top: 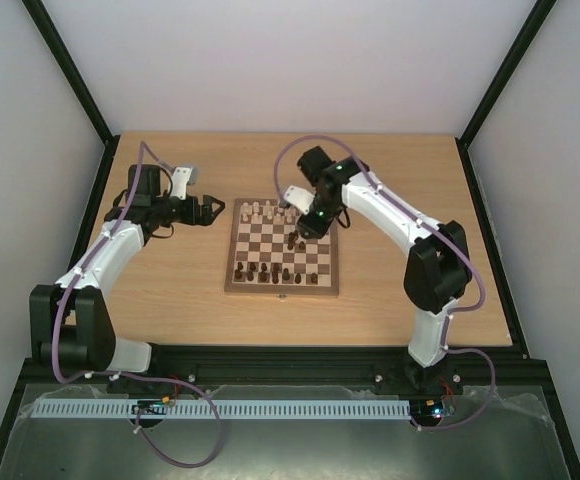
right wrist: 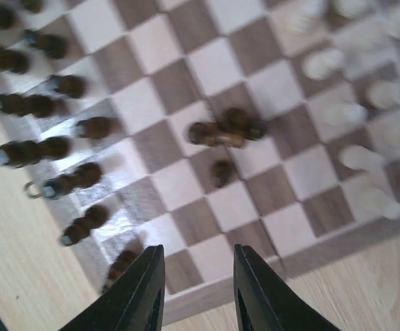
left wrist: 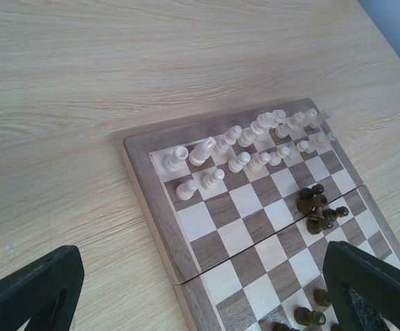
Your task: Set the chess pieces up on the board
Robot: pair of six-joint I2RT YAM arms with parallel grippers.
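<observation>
1. The board (top: 250, 288) lies flat near the middle of the table (top: 170, 300), between the two arms. One edge faces the arm bases.
2. The pale pieces (top: 262, 211) stand in two rows along the board's far edge. In the left wrist view they (left wrist: 255, 141) fill the two ranks next to the border (left wrist: 152, 207).
3. Most dark pieces (top: 270, 272) stand along the near edge. In the right wrist view they (right wrist: 41, 148) line that side of the board (right wrist: 338, 247), blurred.
4. A few dark strays (top: 298, 241) are bunched on the middle squares, towards the right edge and apart from both rows. The wrist views show them (left wrist: 317, 210) (right wrist: 224, 131) close together, and some seem to lie on their sides.
5. The left gripper (top: 208, 212) hovers over bare table beside the board's far-left corner and points at the board. Its fingers (left wrist: 38, 293) are spread wide, with nothing between them.
6. The right gripper (top: 312, 226) hangs over the right half of the board, just beside the strays. In its own view the fingers (right wrist: 141, 293) show above the right border. They stand a little apart with a clear gap, hold nothing and touch no piece.
</observation>
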